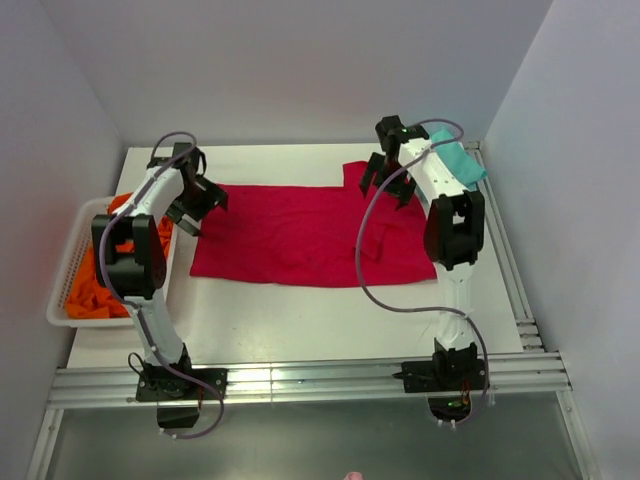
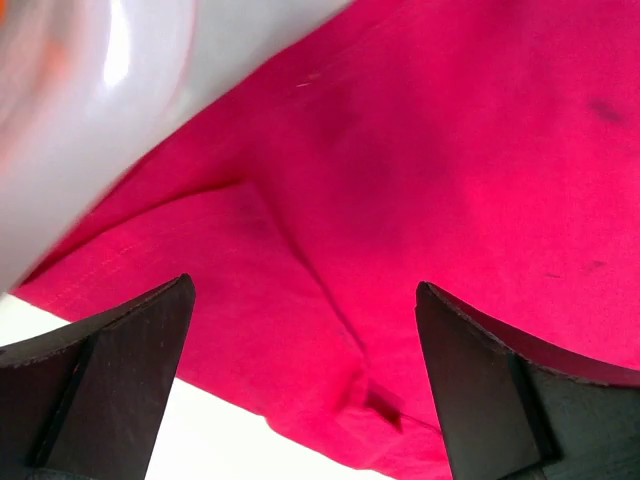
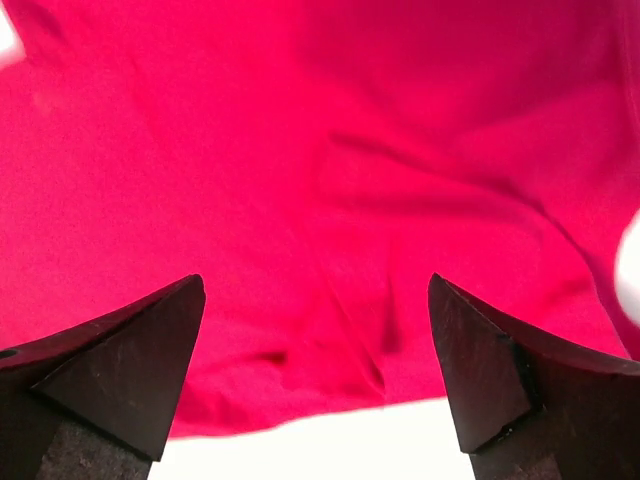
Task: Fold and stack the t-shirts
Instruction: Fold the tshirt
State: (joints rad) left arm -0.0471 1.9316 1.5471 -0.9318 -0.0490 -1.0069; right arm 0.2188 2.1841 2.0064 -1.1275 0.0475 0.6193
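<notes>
A crimson-red t-shirt (image 1: 300, 236) lies spread flat across the middle of the white table. My left gripper (image 1: 201, 204) hovers open over its far left corner; the left wrist view shows red cloth (image 2: 400, 180) between and beyond the spread jaws, with the hem edge below. My right gripper (image 1: 388, 183) hovers open over the shirt's far right part near a sleeve; the right wrist view shows red cloth (image 3: 320, 200) and its edge. A teal-green t-shirt (image 1: 463, 160) lies at the far right corner, partly hidden by the right arm.
A white slatted basket (image 1: 66, 280) at the table's left edge holds bright orange garments (image 1: 95, 290). White walls close in the table on the left, back and right. An aluminium rail (image 1: 300, 380) runs along the near edge.
</notes>
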